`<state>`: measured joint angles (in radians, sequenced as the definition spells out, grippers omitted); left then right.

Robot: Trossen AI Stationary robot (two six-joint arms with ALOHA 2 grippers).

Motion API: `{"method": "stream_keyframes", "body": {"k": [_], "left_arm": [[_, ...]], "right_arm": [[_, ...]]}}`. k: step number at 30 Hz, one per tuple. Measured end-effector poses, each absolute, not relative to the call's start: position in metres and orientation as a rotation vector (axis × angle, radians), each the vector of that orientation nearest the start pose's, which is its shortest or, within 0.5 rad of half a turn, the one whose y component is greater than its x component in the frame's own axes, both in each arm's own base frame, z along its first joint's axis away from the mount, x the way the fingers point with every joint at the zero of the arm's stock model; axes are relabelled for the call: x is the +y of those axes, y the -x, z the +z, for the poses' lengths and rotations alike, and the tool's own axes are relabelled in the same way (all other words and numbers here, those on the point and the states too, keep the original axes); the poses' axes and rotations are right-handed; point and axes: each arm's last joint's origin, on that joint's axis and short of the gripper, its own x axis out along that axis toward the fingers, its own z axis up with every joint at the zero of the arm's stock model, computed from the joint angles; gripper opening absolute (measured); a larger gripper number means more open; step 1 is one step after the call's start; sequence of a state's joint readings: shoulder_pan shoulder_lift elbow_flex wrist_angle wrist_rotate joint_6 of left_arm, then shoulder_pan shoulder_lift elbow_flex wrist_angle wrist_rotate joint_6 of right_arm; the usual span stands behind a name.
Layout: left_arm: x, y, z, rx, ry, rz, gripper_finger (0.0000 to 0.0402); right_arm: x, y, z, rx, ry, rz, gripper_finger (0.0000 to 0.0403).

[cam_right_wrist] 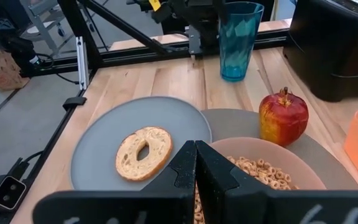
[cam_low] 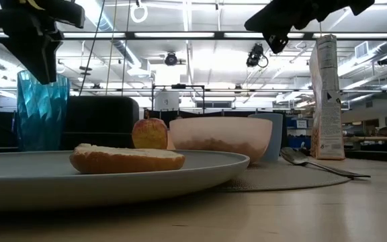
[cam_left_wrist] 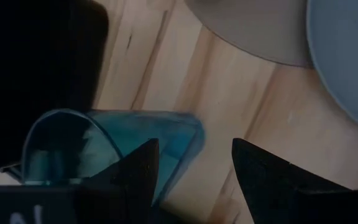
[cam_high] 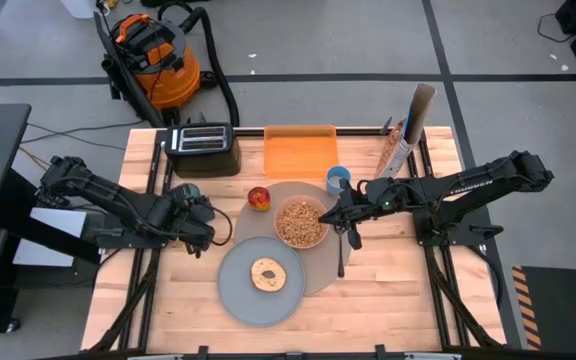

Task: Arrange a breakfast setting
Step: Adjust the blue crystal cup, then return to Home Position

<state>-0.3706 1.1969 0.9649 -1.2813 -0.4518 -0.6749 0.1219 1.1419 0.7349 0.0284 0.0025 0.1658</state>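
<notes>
Left gripper [cam_high: 196, 222] fingers apart, over teal glass [cam_high: 187, 192] left of mat [cam_high: 320, 262]. Right gripper [cam_high: 340, 215] fingers together, over bowl [cam_high: 301, 223]. Advice: lift clear without tipping glass; bagel [cam_high: 267, 274] on plate [cam_high: 230, 290].

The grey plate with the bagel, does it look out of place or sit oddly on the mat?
Yes: the grey plate with the bagel sits only partly on the mat, overhanging onto bare table instead of centered.
</notes>
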Motion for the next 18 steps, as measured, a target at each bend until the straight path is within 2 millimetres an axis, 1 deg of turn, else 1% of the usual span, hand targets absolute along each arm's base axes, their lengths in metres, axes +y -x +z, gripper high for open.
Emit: {"method": "stream_keyframes", "body": {"k": [13,16,18], "left_arm": [[-0.059,-0.185,0.26,1.144,0.033,0.46,0.0211],[-0.06,-0.188,0.269,1.074,0.073,0.435,0.0211],[-0.061,-0.191,0.281,0.991,0.091,0.384,0.0211]], "right_arm": [[0.03,-0.247,0.266,0.387,-0.139,0.087,0.0012],[0.03,-0.247,0.266,0.386,-0.136,0.085,0.0012],[0.03,-0.247,0.266,0.38,-0.133,0.07,0.0012]]}}
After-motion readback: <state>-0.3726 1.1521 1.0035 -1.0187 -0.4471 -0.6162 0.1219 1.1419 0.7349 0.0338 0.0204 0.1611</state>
